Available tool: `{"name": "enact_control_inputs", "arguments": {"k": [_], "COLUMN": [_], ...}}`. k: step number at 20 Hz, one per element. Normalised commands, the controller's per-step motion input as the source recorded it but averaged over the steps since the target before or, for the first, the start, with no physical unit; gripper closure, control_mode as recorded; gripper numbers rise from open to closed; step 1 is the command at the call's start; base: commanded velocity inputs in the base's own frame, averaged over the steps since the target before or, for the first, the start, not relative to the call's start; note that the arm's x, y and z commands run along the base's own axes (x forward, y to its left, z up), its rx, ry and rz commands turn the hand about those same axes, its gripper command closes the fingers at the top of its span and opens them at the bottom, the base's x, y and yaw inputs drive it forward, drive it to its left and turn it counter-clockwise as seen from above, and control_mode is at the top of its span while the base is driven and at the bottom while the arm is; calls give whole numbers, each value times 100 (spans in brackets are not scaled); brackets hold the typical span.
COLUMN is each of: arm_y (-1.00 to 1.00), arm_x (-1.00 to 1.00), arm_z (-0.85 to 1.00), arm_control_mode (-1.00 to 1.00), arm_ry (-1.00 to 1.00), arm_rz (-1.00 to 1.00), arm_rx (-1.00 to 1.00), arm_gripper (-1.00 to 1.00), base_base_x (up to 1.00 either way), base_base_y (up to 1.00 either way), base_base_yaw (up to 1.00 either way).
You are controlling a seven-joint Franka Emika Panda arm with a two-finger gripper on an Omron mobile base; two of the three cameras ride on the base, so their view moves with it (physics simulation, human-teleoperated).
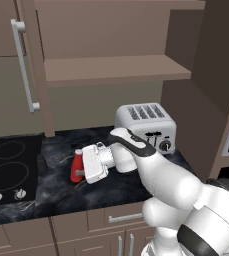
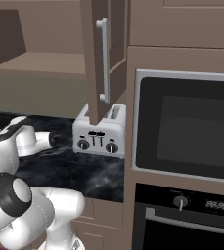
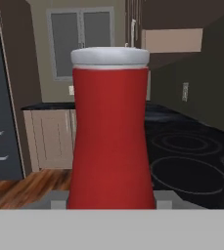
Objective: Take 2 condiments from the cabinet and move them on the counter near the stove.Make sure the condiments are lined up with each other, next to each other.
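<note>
My gripper (image 1: 80, 172) is shut on the slim red bottle (image 1: 77, 167), which stands upright low over the black marble counter (image 1: 61, 192), right of the stove (image 1: 6, 170). In the hand view the red bottle (image 3: 111, 141) sits close up between the fingertips (image 3: 58, 203), with a pale band at its top. I cannot tell whether its base touches the counter. The small dark shaker (image 1: 41, 163) stands on the counter at the stove's right edge, a short way left of the bottle. The cabinet (image 1: 116, 70) above is open, with a bare shelf.
A silver toaster (image 1: 146, 126) stands behind my arm on the right, also seen as the toaster (image 2: 99, 134). The cabinet door with its long handle (image 1: 23, 65) hangs open at the left. A built-in oven (image 2: 187, 127) bounds the counter's right end.
</note>
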Motion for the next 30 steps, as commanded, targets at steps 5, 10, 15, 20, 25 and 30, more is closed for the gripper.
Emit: {"name": "enact_control_inputs", "arguments": {"k": [5, 10, 15, 20, 25, 30], "arm_y": [0, 0, 4, 12, 10, 6], "arm_x": [11, 13, 14, 5, 4, 12], "arm_z": [0, 0, -7, -6, -1, -5], "arm_control_mode": [-100, -100, -100, -100, -100, -100], "arm_ry": [0, 0, 0, 0, 0, 0], "arm_rz": [0, 0, 0, 0, 0, 0], "arm_rx": [0, 1, 0, 0, 0, 0], "arm_gripper": [100, 100, 100, 100, 100, 100], "base_base_x": [0, 0, 0, 0, 0, 0], "base_base_y": [0, 0, 0, 0, 0, 0], "base_base_yaw": [0, 0, 0, 0, 0, 0]}}
